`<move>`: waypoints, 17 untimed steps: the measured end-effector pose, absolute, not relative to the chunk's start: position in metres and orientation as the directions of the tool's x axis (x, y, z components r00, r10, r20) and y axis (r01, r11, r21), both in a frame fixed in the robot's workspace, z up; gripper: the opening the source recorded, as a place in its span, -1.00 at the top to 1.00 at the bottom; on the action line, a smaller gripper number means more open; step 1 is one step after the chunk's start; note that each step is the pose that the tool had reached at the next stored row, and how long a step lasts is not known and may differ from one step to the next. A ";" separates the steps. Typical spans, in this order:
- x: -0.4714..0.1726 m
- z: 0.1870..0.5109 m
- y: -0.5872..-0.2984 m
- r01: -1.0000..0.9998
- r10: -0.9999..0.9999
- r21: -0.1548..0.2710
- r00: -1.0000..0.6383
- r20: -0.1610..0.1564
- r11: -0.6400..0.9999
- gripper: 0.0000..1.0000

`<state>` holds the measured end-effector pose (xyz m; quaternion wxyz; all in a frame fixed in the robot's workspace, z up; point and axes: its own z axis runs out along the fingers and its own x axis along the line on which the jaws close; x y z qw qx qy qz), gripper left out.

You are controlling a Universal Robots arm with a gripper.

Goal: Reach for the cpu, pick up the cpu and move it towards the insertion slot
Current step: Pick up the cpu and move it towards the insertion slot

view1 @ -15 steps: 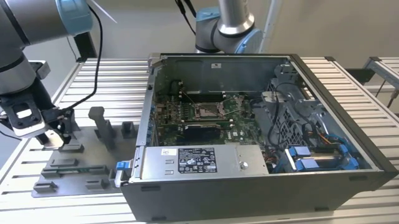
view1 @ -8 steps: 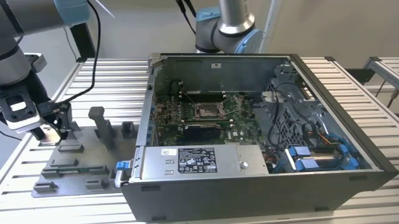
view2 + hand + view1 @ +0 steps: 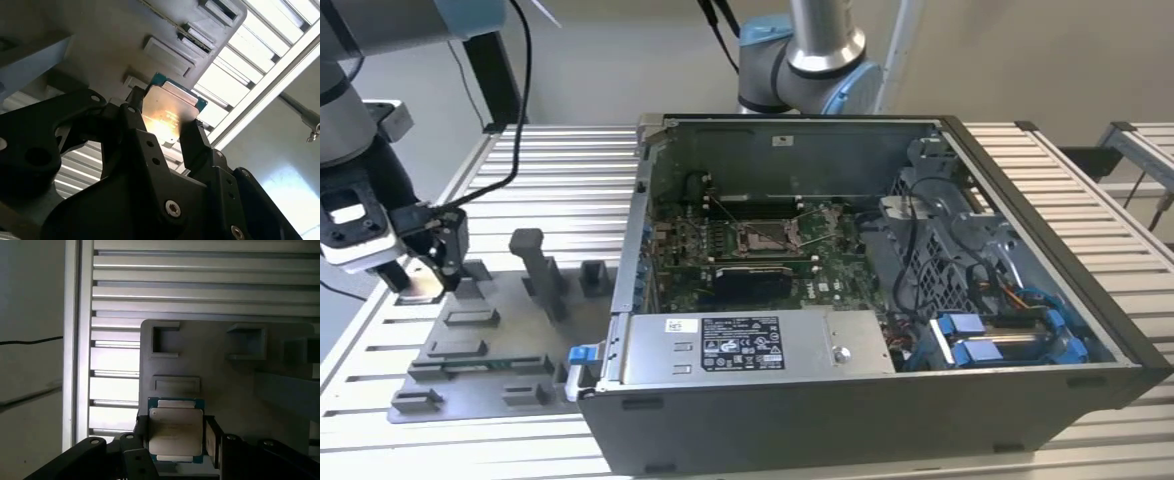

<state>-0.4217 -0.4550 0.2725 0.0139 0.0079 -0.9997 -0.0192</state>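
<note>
My gripper (image 3: 422, 281) hangs at the exterior view's far left, over the far corner of the grey fixture plate (image 3: 491, 345). The cpu (image 3: 170, 107) is a thin square chip with a silvery face and a green rim. In both wrist views it sits between my black fingers (image 3: 196, 142), which press on two opposite edges, so the gripper (image 3: 175, 434) is shut on the cpu (image 3: 176, 429). The insertion slot (image 3: 767, 237), a square metal-framed socket with a brownish centre, lies on the green board inside the open computer case, well off to the exterior view's right.
The computer case (image 3: 881, 400) stands with raised walls between my gripper and the socket. Upright grey blocks (image 3: 534, 268) rise from the fixture plate. A second arm's base (image 3: 801, 60) stands behind the case. The slatted aluminium table (image 3: 547, 170) lies under everything.
</note>
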 end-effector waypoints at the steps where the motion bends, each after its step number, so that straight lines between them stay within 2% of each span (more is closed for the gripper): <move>1: -0.422 0.273 -0.455 -0.015 -0.016 0.039 -0.999 0.028 0.999 1.00; 17: -0.422 0.292 -0.455 -0.015 -0.016 0.039 -0.999 0.028 0.999 1.00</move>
